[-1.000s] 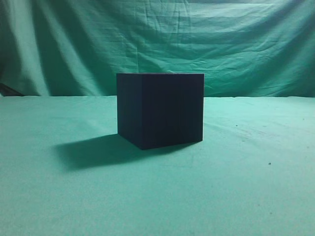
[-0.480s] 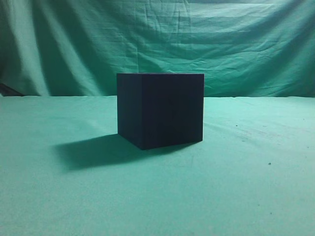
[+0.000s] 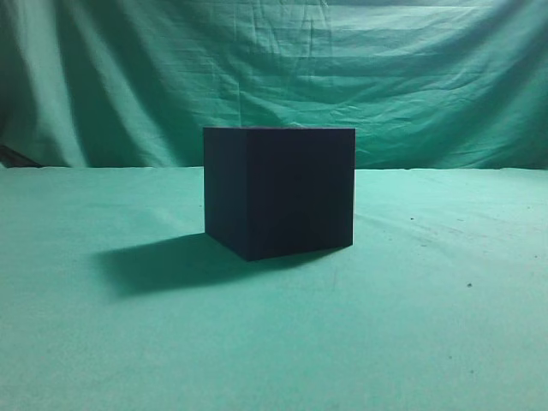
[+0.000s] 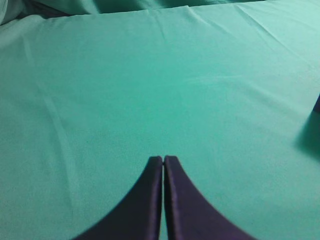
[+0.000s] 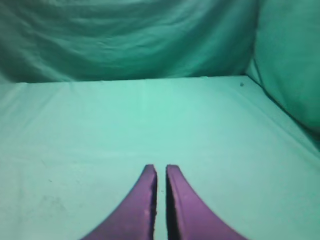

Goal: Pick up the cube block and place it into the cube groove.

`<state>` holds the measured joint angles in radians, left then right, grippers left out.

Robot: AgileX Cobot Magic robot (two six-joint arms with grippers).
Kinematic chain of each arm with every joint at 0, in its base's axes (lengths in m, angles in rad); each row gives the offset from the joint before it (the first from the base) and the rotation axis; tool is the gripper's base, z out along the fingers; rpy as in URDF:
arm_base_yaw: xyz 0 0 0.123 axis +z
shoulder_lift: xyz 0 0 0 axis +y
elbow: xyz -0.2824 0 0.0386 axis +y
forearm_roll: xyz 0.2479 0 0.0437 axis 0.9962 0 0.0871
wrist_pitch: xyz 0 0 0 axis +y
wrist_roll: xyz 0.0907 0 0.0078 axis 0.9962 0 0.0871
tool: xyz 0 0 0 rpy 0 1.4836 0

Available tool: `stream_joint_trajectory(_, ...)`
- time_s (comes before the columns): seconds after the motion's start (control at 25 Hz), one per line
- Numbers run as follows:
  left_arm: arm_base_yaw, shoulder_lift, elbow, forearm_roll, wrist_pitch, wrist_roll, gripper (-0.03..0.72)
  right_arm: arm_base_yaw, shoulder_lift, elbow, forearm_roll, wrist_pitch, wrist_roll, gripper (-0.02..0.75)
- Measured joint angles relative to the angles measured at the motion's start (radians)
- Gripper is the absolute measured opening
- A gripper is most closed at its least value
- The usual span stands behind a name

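Note:
The cube groove (image 3: 278,193), a large near-black box with plain matte sides, stands in the middle of the green cloth table in the exterior view. A dark sliver at the right edge of the left wrist view (image 4: 317,104) may be its corner. The small purple cube block shows in no view. Neither gripper shows in the exterior view. My left gripper (image 4: 163,159) is shut and empty over bare cloth. My right gripper (image 5: 161,168) is shut and empty, with only a thin slit between its fingers, also over bare cloth.
The green cloth (image 3: 411,325) covers the whole table. A green backdrop (image 3: 342,68) hangs behind it. The box throws a shadow (image 3: 163,261) to its left. In the right wrist view the cloth rises as a wall (image 5: 290,65) at the right.

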<state>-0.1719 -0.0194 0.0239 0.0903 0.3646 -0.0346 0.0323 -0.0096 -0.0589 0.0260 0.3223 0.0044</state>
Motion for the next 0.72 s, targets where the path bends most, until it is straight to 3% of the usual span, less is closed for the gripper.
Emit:
stream_joint_trajectory(0.28,0.000,0.000,0.000,0.000,0.000,0.000,0.000,-0.050,0.000,0.085,0.012,-0.035,0.000,0.000)
stream_joint_trajectory(0.48,0.000,0.000,0.000,0.000,0.000,0.000,0.000,-0.050,0.000,0.087,0.026,0.049,0.001,0.000)
stream_joint_trajectory(0.52,0.000,0.000,0.000,0.000,0.000,0.000,0.000,-0.050,0.000,0.087,0.030,0.057,0.001,0.047)
stream_joint_trajectory(0.56,0.000,0.000,0.000,0.000,0.000,0.000,0.000,-0.050,0.000,0.087,0.031,0.062,0.001,0.000)
stream_joint_trajectory(0.6,0.000,0.000,0.000,0.000,0.000,0.000,0.000,-0.050,0.000,0.087,0.034,0.064,0.001,0.000)
stream_joint_trajectory(0.64,0.000,0.000,0.000,0.000,0.000,0.000,0.000,-0.050,0.000,0.087,0.038,0.064,0.001,0.047)
stream_joint_trajectory(0.72,0.000,0.000,0.000,0.000,0.000,0.000,0.000,-0.050,0.000,0.087,0.038,0.064,0.002,0.047)
